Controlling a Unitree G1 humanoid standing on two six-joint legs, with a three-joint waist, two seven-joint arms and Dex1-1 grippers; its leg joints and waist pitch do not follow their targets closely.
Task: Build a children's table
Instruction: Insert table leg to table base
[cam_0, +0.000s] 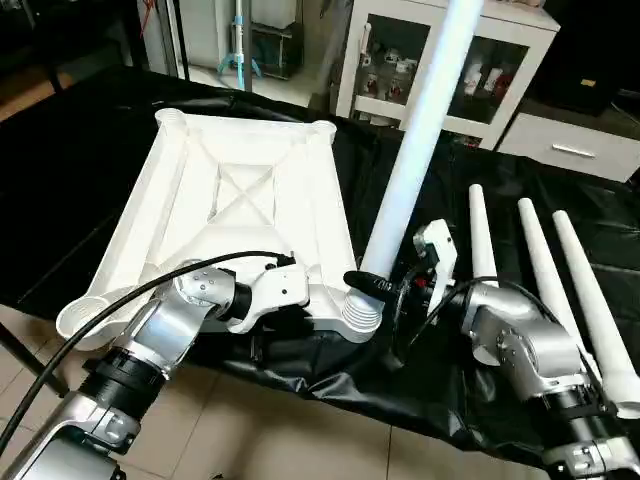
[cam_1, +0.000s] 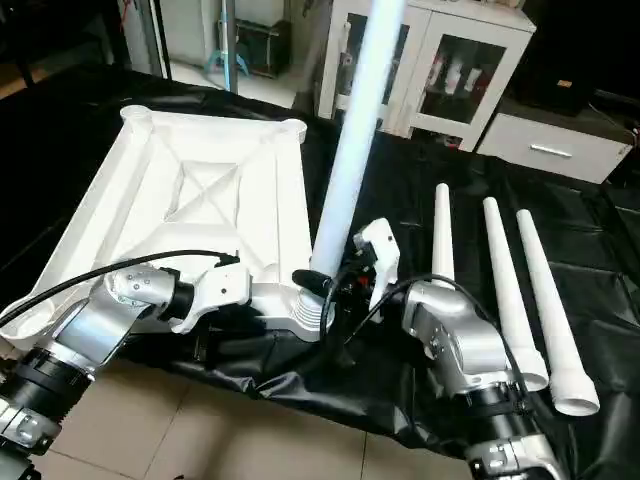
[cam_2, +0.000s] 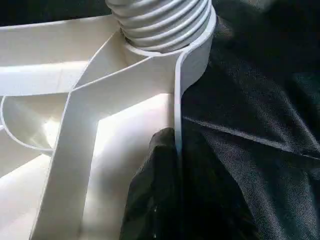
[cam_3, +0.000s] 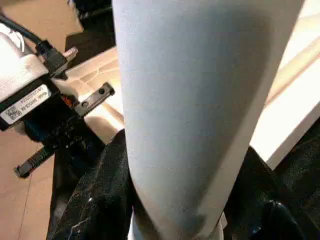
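Nearest the camera, two silver forearms reach over the front edge of the bench (cam_0: 90, 170), which is draped in black cloth. The left gripper (cam_0: 300, 292) has its fingers (cam_2: 155, 195) closed onto the thin front rim of the table top (cam_0: 240, 200), just beside the near right corner; one finger lies inside the rim, the other outside against the cloth. The right gripper (cam_0: 385, 285) has its fingers closed around the base of the upright leg (cam_0: 415, 150), one black finger (cam_0: 370, 281) showing across the front of the tube. This leg stands in the ribbed corner socket (cam_0: 362, 318) at the near right corner of the top and leans slightly to the right as it rises. The table top lies upside down on the bench, its X-shaped ribs facing up, left of centre. To the right of the right gripper, three loose legs (cam_0: 545, 270) lie side by side on the cloth, wide ends toward the front edge. Behind the bench stands a white glass-door cabinet (cam_0: 500, 60).
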